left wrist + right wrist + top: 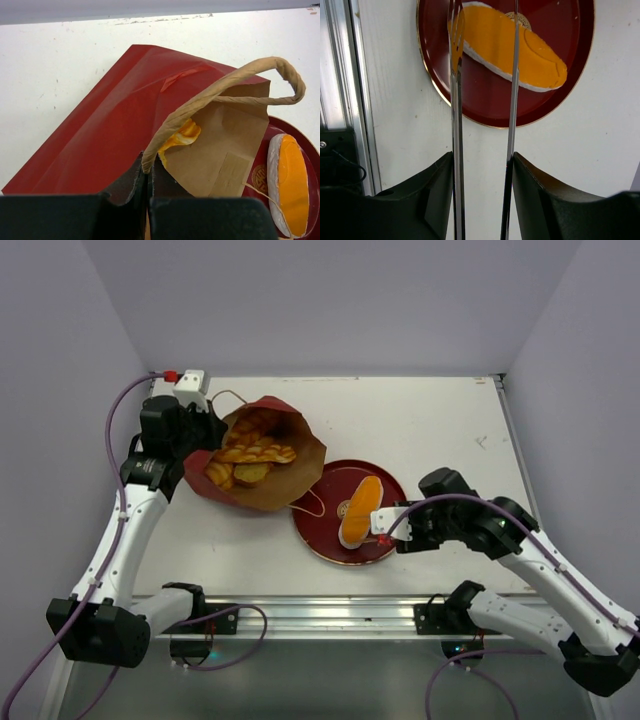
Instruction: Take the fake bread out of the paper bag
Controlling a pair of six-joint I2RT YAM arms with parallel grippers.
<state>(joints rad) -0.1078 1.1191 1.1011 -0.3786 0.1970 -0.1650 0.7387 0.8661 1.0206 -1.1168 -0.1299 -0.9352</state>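
The paper bag (300, 455), dark red outside and brown inside, lies tilted at the back left with its mouth open. Several golden fake breads (250, 452) fill it; one shows in the left wrist view (185, 135). My left gripper (205, 435) is shut on the bag's tan cord handle (225, 82) at the rim (149, 170). A flat orange bread slab (360, 510) lies on the round dark-red plate (325, 530). My right gripper (385, 525) is part open around thin metal tongs (456, 100), whose tips reach over the slab (520, 50).
The plate (555, 100) sits right of the bag, near the table's front. The bag's second cord handle (310, 502) trails onto the plate's left rim. An aluminium rail (330, 615) runs along the near edge. Grey walls enclose the table.
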